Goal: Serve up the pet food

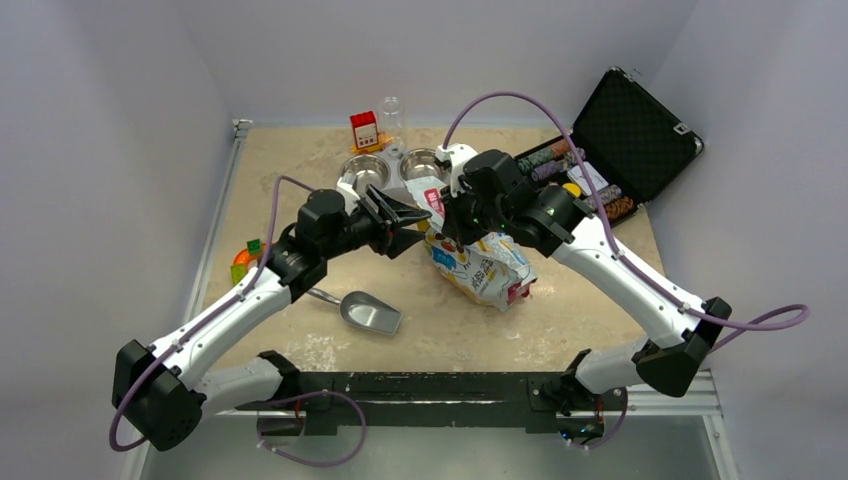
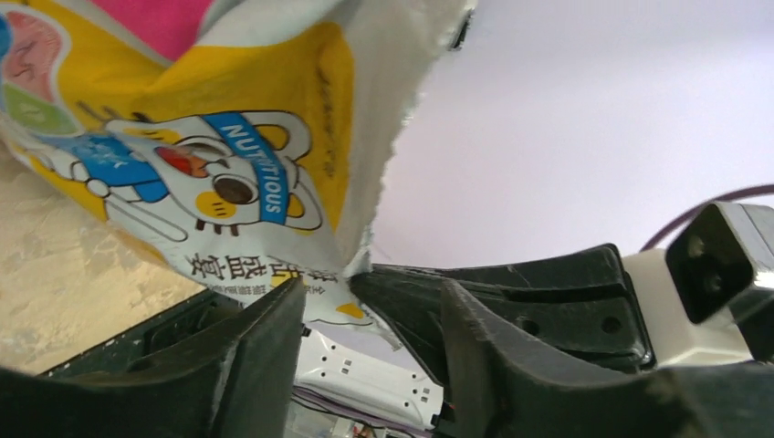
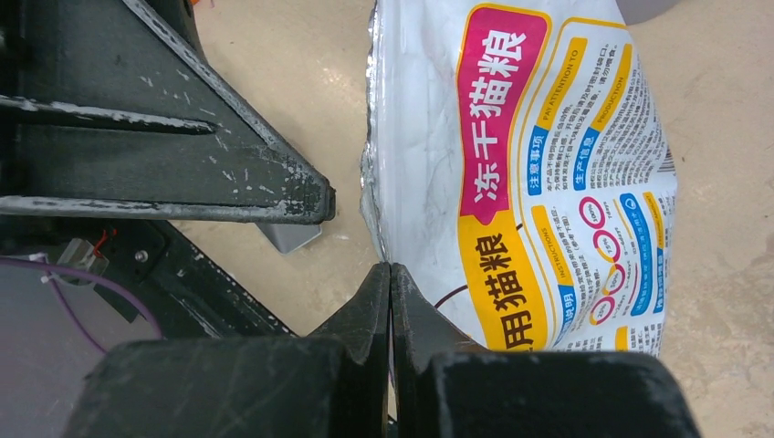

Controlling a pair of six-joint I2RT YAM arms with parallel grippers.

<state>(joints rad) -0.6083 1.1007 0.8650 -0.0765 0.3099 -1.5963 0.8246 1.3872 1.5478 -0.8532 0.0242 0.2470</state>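
A metal scoop (image 1: pixel 370 314) lies well to the left of the cat-food bag (image 1: pixel 485 268), on its near side. The left gripper (image 1: pixel 424 225) is at the bag's left top edge, its jaws spread and just short of it. Two steel bowls (image 1: pixel 365 172) sit just behind the bag. The right gripper (image 3: pixel 391 274) has its jaws pressed together, pinching the bag's sealed edge. The pet food is hidden from every view. A poker-chip case (image 1: pixel 625 135) stands open to the bag's right.
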